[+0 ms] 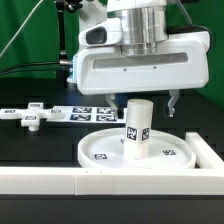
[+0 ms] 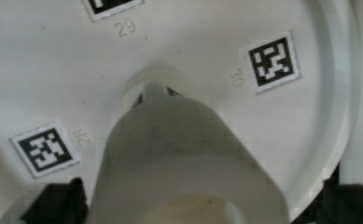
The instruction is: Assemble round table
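The large round disc [image 1: 100,152] lies flat near the table's front, with tags on its face. The short cylindrical leg [image 1: 136,128] stands upright at its middle. My gripper [image 1: 145,106] hangs straight over the leg and is open. One finger is on each side of the leg's top, and neither touches it. In the wrist view the leg [image 2: 178,150] rises toward the camera from the disc [image 2: 196,45], with the dark fingertips [image 2: 46,200] apart at its sides. The flat cross-shaped foot piece [image 1: 30,117] lies on the black table at the exterior view's left.
The marker board [image 1: 88,112] lies behind the disc. A long white border rail [image 1: 60,182] runs along the front, and another stretch [image 1: 207,150] stands at the exterior view's right, close to the disc. A green backdrop stands behind.
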Tool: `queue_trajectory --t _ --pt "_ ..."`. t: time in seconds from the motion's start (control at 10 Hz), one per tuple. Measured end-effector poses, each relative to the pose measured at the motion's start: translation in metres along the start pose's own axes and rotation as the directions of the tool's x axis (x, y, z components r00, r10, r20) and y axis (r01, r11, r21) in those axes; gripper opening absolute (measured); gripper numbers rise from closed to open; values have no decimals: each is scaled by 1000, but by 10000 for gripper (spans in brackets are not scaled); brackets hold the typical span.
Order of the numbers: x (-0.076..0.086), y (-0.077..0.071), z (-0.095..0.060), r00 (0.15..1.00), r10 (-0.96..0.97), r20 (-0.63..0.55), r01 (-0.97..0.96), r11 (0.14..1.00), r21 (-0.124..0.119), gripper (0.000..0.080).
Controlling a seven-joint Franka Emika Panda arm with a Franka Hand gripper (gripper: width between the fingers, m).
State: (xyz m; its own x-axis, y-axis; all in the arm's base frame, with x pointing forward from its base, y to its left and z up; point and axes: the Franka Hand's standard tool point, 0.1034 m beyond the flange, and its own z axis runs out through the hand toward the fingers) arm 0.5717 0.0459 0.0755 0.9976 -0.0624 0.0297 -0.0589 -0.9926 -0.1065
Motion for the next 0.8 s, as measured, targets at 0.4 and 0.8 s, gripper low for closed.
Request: queue_trajectory --t 0.4,0.8 --pt "1 -8 -2 940 -340 8 341 940 -19 649" --pt "1 5 -3 846 -532 13 533 846 -20 648"
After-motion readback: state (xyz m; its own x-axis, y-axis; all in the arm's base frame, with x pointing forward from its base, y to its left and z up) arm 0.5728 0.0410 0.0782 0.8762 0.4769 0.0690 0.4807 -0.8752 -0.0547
